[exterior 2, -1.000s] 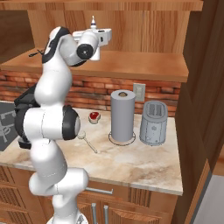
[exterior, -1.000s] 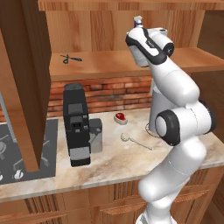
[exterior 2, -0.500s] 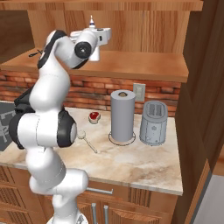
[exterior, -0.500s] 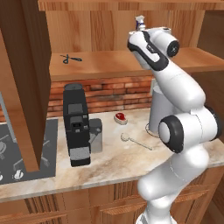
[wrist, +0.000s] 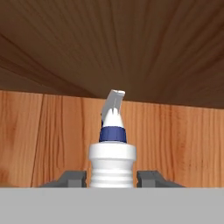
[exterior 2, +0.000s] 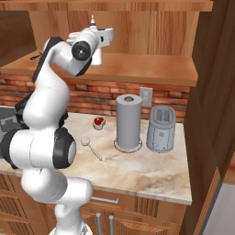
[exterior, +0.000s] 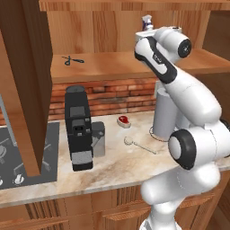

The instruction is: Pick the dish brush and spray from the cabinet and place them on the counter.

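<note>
Gripping the spray bottle (wrist: 112,162) between its two fingers, the end effector (wrist: 111,178) is up at the cabinet shelf (exterior: 112,67), clamped on the bottle's white body. Down on the counter (exterior 2: 151,172), the dish brush (exterior 2: 91,147) lies beside the paper towel roll (exterior 2: 128,121).

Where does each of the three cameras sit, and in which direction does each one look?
Left base view: behind the arm on its left, looking forward and down at the counter and cabinet; the arm rises at the right.
Right base view: behind on its right, same scene; the arm rises at the left.
Hand view: on the hand, looking along the gripper at the spray between its fingertips.
Shared: both base views show the dish brush on the counter and the spray.
</note>
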Robot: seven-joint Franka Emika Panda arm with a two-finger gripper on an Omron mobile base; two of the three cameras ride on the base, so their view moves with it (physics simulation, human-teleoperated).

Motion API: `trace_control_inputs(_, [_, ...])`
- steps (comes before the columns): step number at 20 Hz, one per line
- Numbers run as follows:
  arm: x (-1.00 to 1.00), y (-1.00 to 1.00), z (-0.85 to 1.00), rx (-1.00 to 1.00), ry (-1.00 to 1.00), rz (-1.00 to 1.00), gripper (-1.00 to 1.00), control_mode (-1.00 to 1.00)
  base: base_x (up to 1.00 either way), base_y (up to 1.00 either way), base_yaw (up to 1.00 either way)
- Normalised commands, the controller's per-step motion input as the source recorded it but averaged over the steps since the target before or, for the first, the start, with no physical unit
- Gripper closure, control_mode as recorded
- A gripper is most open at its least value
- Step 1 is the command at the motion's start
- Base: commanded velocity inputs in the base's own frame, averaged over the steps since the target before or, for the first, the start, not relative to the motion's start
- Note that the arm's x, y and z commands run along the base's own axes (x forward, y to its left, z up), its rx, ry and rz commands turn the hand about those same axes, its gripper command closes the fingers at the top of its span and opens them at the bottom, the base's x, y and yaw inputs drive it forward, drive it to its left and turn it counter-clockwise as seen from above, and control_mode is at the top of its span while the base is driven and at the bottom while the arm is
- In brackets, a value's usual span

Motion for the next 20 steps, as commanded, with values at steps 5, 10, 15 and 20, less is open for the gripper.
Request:
trace_control_inputs(5, [-0.42, -0.01, 0.06, -0.02, 0.02, 0.0, 1.0, -1.0, 0.0, 0.0, 0.0])
trace_control_inputs(10, [-0.45, -0.04, 0.0, -0.03, 0.03, 0.0, 1.0, -1.0, 0.0, 0.0, 0.0])
trace_control_inputs(15, [-0.47, -0.04, 0.0, -0.03, 0.03, 0.0, 1.0, -1.0, 0.0, 0.0, 0.0])
trace_control_inputs(20, [-0.49, -0.04, 0.0, -0.03, 0.02, 0.0, 1.0, -1.0, 0.0, 0.0, 0.0])
